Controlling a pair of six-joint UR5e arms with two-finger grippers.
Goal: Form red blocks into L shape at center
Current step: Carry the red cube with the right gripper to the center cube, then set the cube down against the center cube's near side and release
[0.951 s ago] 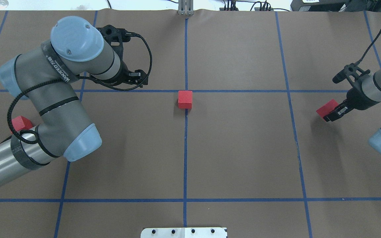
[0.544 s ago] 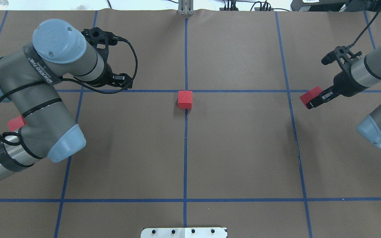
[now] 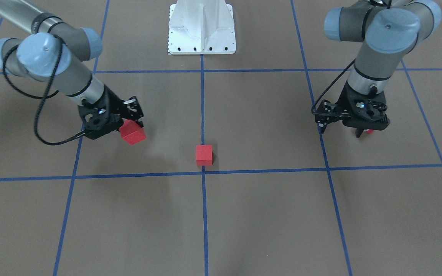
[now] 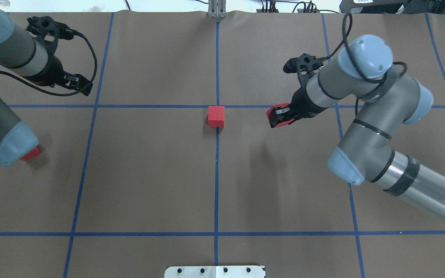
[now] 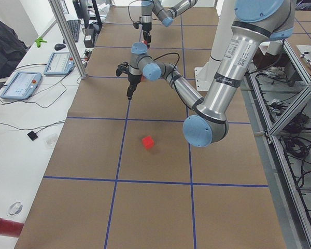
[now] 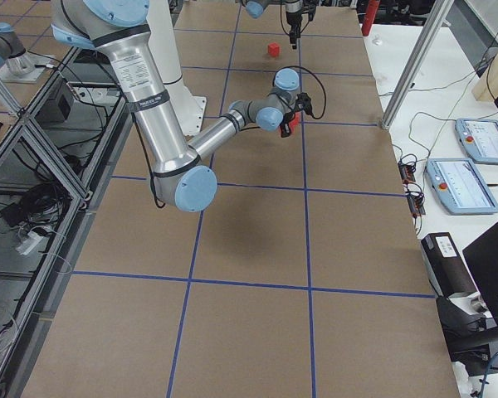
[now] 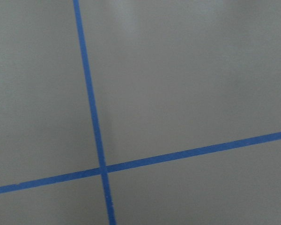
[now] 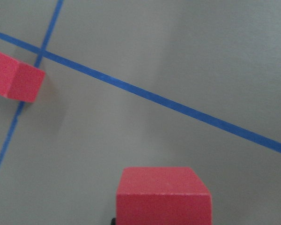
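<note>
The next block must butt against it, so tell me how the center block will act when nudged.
The center block sits flat, square-edged, so it should slide, not roll. It looks small and matte, so probably light; a nudge may twist it. The right end effector carries a like block undeformed, so likely rigid.

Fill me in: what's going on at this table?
The right gripper is shut on one red block, carried above the table a short way from the middle. A second block sits beside the central tape crossing. The third block lies at the left side, half hidden under the left arm's elbow. The left gripper hangs apart from it. No L shape yet.
</note>
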